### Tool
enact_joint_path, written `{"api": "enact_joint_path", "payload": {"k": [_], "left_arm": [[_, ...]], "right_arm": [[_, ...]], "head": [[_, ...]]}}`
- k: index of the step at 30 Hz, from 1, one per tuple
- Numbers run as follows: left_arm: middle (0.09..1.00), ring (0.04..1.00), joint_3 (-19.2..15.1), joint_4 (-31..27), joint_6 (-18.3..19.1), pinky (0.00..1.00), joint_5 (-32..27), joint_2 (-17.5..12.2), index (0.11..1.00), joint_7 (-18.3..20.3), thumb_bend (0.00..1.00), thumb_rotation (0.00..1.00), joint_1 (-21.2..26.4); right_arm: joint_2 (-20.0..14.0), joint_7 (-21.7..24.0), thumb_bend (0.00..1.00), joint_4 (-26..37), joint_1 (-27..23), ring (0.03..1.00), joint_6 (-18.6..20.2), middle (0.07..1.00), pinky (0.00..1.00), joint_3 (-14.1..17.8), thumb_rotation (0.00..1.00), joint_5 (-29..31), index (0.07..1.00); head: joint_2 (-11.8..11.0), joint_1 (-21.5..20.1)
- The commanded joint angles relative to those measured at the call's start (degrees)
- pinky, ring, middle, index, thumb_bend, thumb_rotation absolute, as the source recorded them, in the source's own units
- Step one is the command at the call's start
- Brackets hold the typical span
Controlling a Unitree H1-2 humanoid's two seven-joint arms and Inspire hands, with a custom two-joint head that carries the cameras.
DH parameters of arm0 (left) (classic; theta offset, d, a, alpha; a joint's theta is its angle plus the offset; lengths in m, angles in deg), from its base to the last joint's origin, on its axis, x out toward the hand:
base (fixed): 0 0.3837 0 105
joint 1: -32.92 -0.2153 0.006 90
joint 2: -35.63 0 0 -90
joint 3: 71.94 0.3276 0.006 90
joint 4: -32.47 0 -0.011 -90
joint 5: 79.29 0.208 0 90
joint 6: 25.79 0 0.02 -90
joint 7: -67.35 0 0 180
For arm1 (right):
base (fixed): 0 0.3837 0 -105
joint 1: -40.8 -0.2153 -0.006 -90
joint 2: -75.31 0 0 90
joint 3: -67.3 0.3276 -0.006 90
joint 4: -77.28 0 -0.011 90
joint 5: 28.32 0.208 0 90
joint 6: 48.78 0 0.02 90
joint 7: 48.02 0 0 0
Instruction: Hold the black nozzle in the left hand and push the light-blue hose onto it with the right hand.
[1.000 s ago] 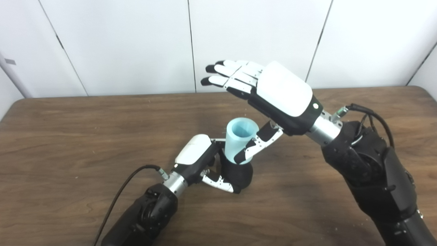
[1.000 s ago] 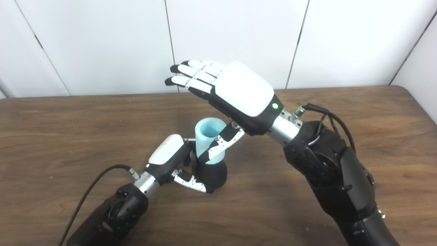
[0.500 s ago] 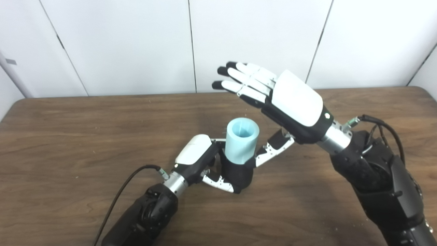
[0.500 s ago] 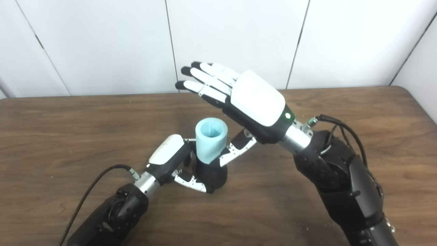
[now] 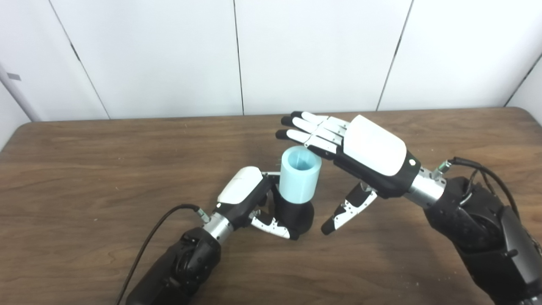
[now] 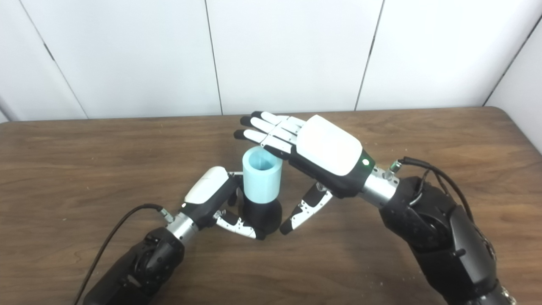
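The left hand (image 5: 245, 197) keeps its fingers wrapped around the black nozzle (image 5: 296, 214), which stands upright on the wooden table (image 5: 84, 169). The light-blue hose (image 5: 300, 173) sits on top of the nozzle, its open end up, as before. The right hand (image 5: 372, 154), open and holding nothing, has dropped lower than half a second ago. Its flat fingers (image 5: 311, 129) now reach over the hose's far rim, and its thumb (image 5: 347, 209) points down beside the nozzle, apart from it.
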Motion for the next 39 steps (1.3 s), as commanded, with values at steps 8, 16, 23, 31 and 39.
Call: {"api": "enact_joint_path", "payload": {"k": [8,16,23,31,39], "left_arm": [[0.453,0.403,2.12,3.96,6.40,0.42,4.89,-2.56,0.487,6.29,0.52,0.08,-3.31],[0.452,0.400,2.12,4.57,6.06,0.42,4.81,-2.37,0.487,5.88,0.52,0.08,-3.20],[0.446,0.395,1.92,4.34,5.94,0.41,4.48,-2.37,0.486,5.83,0.52,0.08,-3.29],[0.449,0.398,1.95,3.99,6.32,0.41,4.62,-2.56,0.487,6.20,0.52,0.08,-3.43],[0.459,0.403,2.01,3.79,6.38,0.41,4.68,-2.79,0.487,6.41,0.52,0.08,-3.46]], "right_arm": [[-0.97,-0.45,0.89,0.59,-1.04,0.975,-2.08,0.984,0.87,-0.33,0.36,0.94,0.939],[-1.54,-1.33,0.88,-0.78,-1.23,0.982,-3.67,0.990,0.88,-1.60,0.36,-0.29,0.946],[-3.66,-3.43,0.86,-2.74,-1.94,0.995,-3.84,0.994,0.91,-4.58,0.39,-0.42,0.960],[-6.10,-3.95,0.84,-4.16,-2.96,0.997,-3.82,0.993,0.92,-7.73,0.41,-0.93,0.963],[-5.81,-1.78,0.84,-3.09,-2.43,0.997,-3.23,0.992,0.92,-6.82,0.41,-0.79,0.964]], "head": [[0.16,0.10],[0.07,0.14],[0.17,0.17],[0.34,0.04],[0.35,-0.09]]}}
